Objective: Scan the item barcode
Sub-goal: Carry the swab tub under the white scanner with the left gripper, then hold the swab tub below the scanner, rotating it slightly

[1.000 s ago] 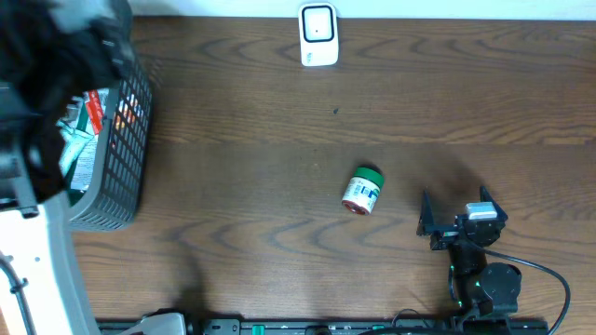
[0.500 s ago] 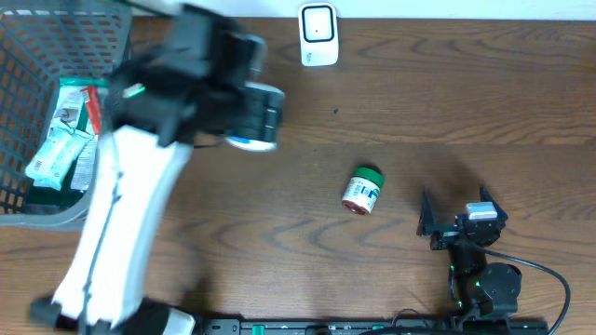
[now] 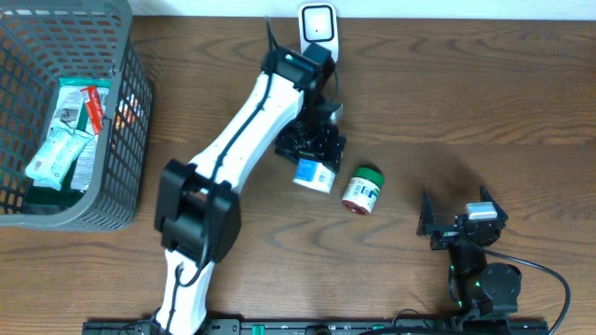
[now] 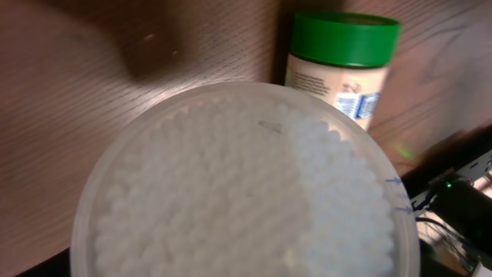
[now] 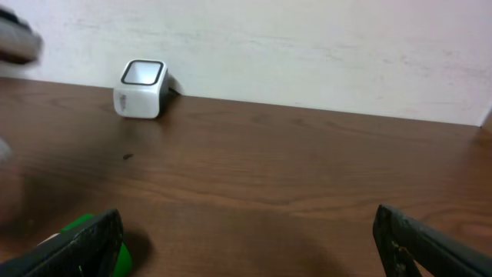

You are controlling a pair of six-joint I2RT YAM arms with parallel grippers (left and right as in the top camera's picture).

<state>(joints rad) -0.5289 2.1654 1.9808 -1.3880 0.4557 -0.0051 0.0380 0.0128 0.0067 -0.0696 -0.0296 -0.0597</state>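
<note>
Left claw (image 3: pixel 312 160) grips round tub (image 3: pixel 314 176), arm stretched across table (image 3: pixel 466 93); right claw (image 3: pixel 454 212) wide.

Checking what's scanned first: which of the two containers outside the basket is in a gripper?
The round tub with the blue label, gripped by the left gripper; the green-lidded jar lies free on the table.

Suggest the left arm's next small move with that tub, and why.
Probably lower the round tub to the table. The left gripper holds it beside the green-lidded jar, well away from the scanner; the right gripper sits open, idle.
</note>
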